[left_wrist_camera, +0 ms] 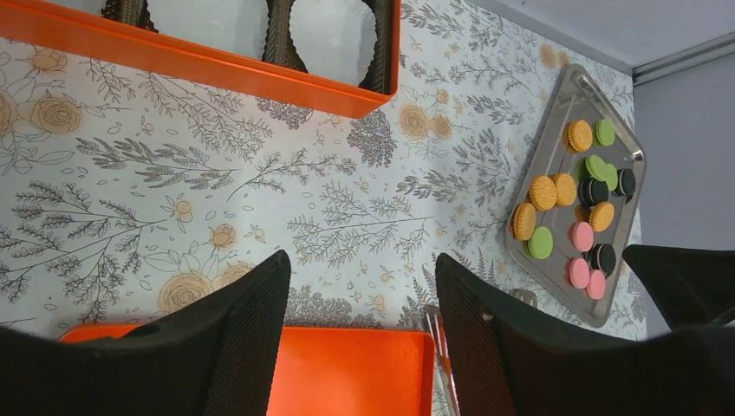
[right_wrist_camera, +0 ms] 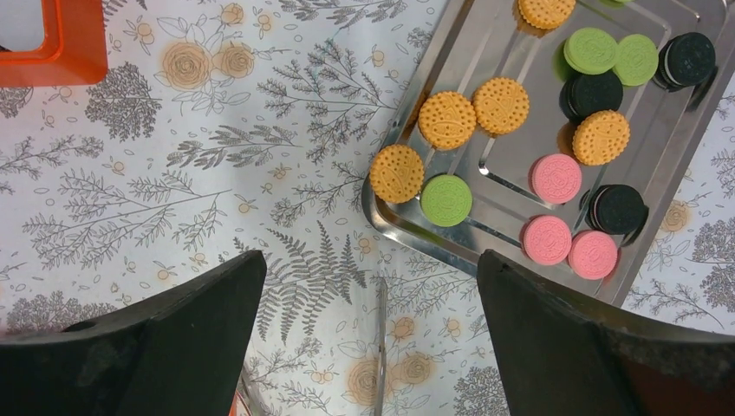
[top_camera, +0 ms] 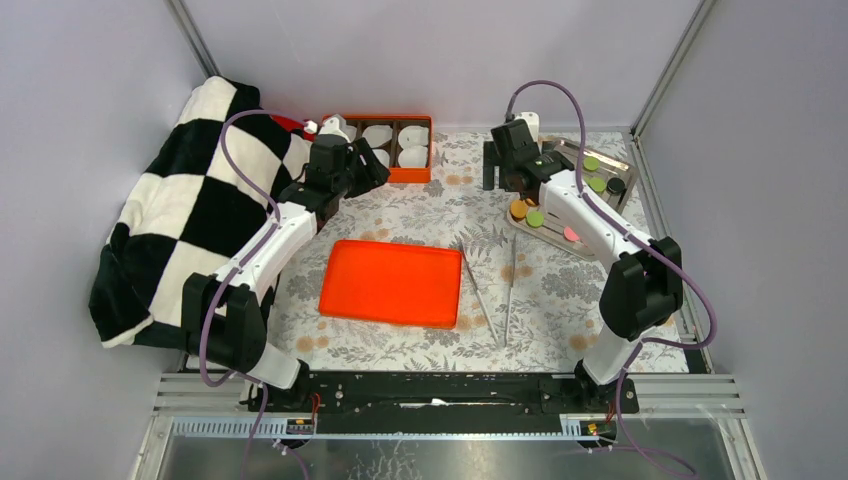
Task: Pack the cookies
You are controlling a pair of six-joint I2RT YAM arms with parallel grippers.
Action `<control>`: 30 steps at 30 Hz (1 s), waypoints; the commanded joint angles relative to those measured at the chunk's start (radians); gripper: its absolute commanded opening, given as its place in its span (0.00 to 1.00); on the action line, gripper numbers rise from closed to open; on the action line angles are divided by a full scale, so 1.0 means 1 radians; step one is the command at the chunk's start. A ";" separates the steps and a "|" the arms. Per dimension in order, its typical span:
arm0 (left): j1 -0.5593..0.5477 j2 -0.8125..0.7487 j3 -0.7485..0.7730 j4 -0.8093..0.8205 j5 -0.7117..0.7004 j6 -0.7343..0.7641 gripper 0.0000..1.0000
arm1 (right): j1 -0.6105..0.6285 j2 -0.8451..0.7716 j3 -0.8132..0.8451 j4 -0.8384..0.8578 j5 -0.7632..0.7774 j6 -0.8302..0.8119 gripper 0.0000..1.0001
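The cookies, small round discs in orange, green, pink and black, lie on a steel tray at the back right of the table. In the top view the cookies show partly behind my right arm. My right gripper hovers open over the tablecloth just left of the tray's near corner, with nothing between its fingers. My left gripper hangs open and empty over the cloth, between the orange box and the flat orange lid. From the left wrist, the cookies sit far off to the right.
The orange box at the back holds white paper cups. The orange lid lies mid-table. Two metal tongs lie right of it; one tong runs under my right gripper. A checkered cloth is heaped on the left.
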 commanded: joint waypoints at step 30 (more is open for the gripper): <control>-0.159 -0.034 -0.065 -0.059 -0.103 0.009 0.69 | 0.255 -0.279 -0.649 -0.047 -0.284 0.306 1.00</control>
